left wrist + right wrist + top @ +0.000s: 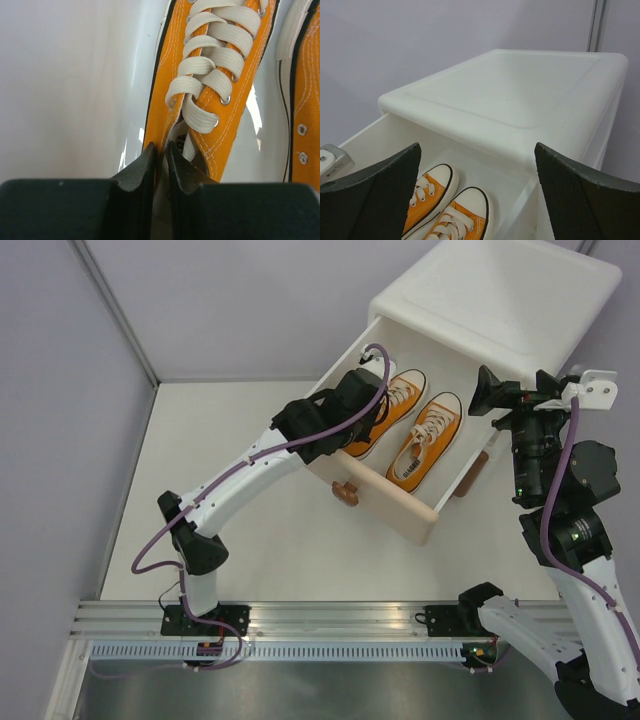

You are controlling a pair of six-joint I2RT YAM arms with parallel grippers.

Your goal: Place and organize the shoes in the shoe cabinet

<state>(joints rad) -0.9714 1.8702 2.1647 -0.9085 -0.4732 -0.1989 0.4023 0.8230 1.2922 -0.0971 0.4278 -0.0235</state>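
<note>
Two orange shoes [395,405] [428,440] lie side by side, toes toward the back, in the pulled-out beige drawer [385,502] of the white shoe cabinet [500,300]. My left gripper [365,405] reaches into the drawer over the left shoe's heel. In the left wrist view its jaws [160,147] stand only slightly apart, astride the side wall of that shoe [220,75] at the collar. My right gripper [487,395] hovers wide open beside the cabinet's right front corner, holding nothing; through it [476,146] I see both toe caps [440,182] [470,202]. No red shoes are in view.
A brown bear-head knob [345,492] sticks out of the drawer front toward the arms. A brown piece [470,475] shows beside the drawer's right side. The drawer's left wall [75,90] lies close to my left fingers. White tabletop [260,550] lies between the drawer and the arm bases.
</note>
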